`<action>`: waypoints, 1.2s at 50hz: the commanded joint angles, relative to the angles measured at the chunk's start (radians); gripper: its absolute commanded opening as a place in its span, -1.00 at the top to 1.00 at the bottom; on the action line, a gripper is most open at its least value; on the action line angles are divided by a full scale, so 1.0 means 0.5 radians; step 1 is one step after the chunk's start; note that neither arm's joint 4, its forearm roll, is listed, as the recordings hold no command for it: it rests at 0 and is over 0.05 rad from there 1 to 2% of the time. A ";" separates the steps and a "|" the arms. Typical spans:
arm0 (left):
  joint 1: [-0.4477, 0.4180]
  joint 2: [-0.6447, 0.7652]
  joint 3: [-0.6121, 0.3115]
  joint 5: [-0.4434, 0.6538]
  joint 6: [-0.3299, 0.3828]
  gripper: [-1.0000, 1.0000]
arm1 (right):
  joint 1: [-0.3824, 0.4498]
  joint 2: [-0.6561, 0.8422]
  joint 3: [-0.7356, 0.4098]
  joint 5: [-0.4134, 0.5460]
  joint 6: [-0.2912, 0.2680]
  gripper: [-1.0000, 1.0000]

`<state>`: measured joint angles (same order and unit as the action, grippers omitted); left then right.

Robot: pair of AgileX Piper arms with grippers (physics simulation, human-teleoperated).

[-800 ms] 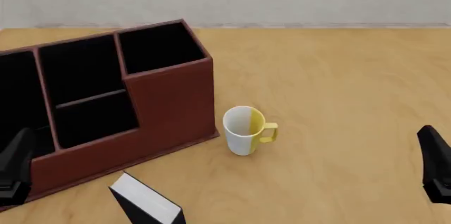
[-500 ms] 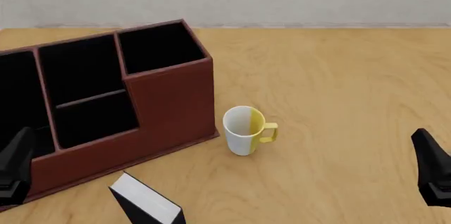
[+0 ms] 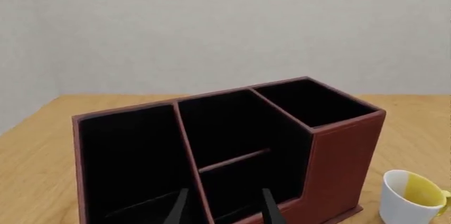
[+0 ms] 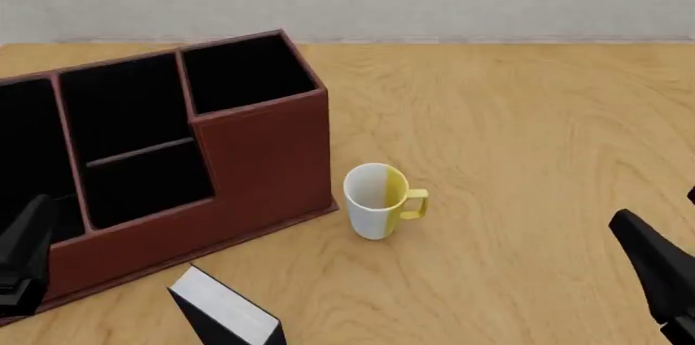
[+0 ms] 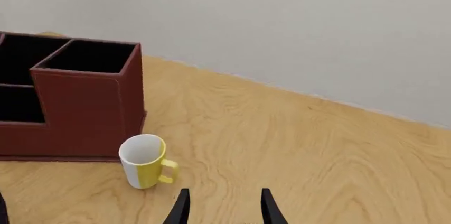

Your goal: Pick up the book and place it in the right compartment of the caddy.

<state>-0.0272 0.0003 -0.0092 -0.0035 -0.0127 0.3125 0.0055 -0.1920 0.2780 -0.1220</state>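
While the book (image 4: 225, 310) lies untouched on the table at the near edge of the front view, just in front of the caddy's low stepped front, neither arm has anything in hand. The left gripper (image 3: 224, 207) hangs close before the caddy (image 4: 260, 154), its two fingers standing apart with only air between them, aimed at the shelf-divided middle cell rather than at the book. The right gripper (image 5: 224, 207) is likewise parted and empty, low over bare wood on the far right of the table, well apart from everything. The book sits askew, one white page edge turned up and its black cover falling out of view below, so I judge a grasp will have to come from above and close across the thin spine. The right compartment (image 4: 244, 72) stands open at the top, dark inside and with nothing showing in it, its tall brown front facing the arms, so the book would have to be lifted over that wall and dropped in upright. A white and yellow mug (image 4: 379, 199) stands just beside the caddy's right corner, near enough to be knocked by the right arm.
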 commanded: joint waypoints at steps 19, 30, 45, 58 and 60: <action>0.016 0.000 -0.001 -0.023 -0.033 -1.00 | 0.780 0.400 -0.219 0.058 -0.109 -1.00; 0.039 0.000 0.002 -0.040 -0.058 -1.00 | 1.095 0.770 -0.212 -0.214 -0.141 -1.00; 0.063 0.000 0.000 -0.050 -0.083 -1.00 | 1.476 1.309 -0.301 -0.576 -0.143 -1.00; 0.083 0.000 0.002 -0.059 -0.088 -1.00 | 1.778 1.822 -0.444 -0.874 -0.117 -1.00; 0.088 0.000 0.006 -0.063 -0.091 -1.00 | 1.823 1.892 -0.468 -0.910 -0.104 -1.00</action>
<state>0.0086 0.0001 -0.0096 -0.0301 -0.0548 1.1161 0.7818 -0.3792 -0.0800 -0.1842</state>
